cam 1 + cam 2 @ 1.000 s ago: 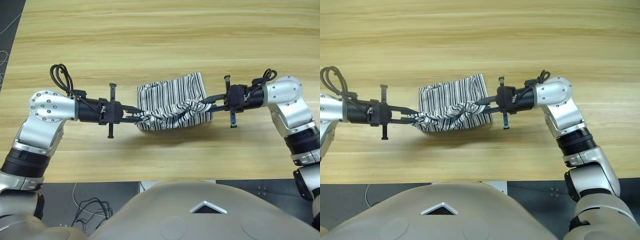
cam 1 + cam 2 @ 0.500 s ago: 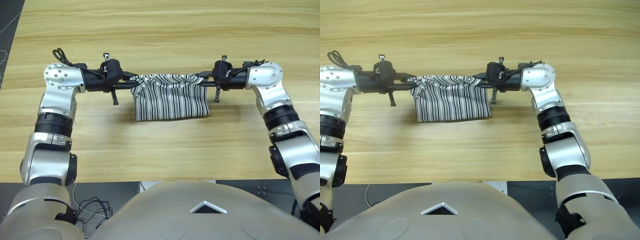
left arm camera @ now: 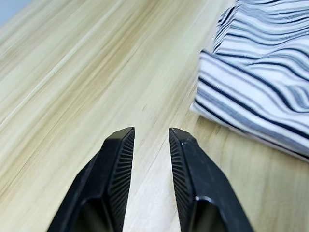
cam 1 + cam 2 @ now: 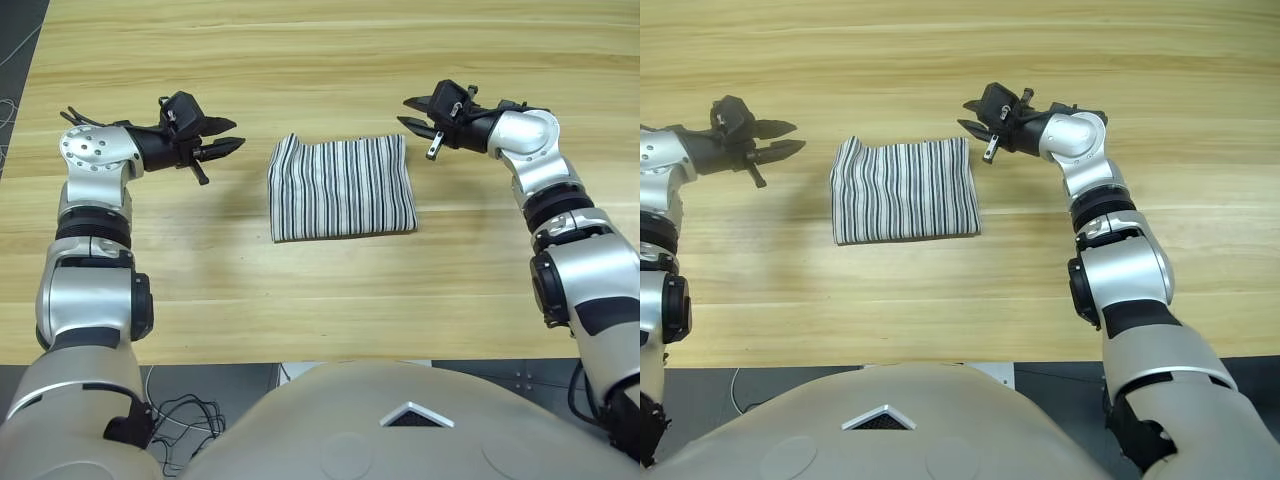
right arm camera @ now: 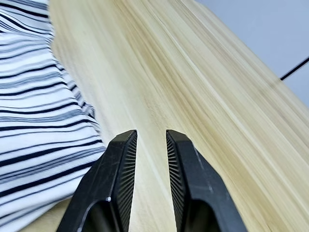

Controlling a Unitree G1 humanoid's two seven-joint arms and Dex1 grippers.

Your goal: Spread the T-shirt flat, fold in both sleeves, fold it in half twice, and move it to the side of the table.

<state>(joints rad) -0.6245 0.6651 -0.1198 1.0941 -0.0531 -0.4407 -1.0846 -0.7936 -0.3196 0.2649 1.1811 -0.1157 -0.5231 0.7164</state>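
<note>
Both sets of jaws let go of the T-shirt [image 4: 342,188] in the last half second. They had been pinching its far edge at the two corners, then released and swung outward.

- T-shirt: lay mid-tabletop [image 4: 320,60] as a compact striped rectangle. Far edge looked wavy, with a small bump at the 10 o'clock corner.
- Left jaws: at 10 o'clock of the shirt, near it, not touching. Parted with a modest gap, nothing between them.
- Right jaws: at 2 o'clock of the shirt, just off that corner. Same modest gap, also empty.

My read was that the folds were done and the move to the side was still left.

How I'd have done that step:
- Come in low from 9 and 3 o'clock, opening wider first.
- Bite every layer at both short edges. A top-layer-only grip would peel the stack open.
- The loose hems seemed to sit on the 12 o'clock side, so grip toward that side or they'd flop.
- Lift barely clear and move both arms together at a fixed spacing, with no stretch and no sag.
- Set it down flat and release both at once.

Count: one T-shirt, two sets of jaws, one tabletop.
</note>
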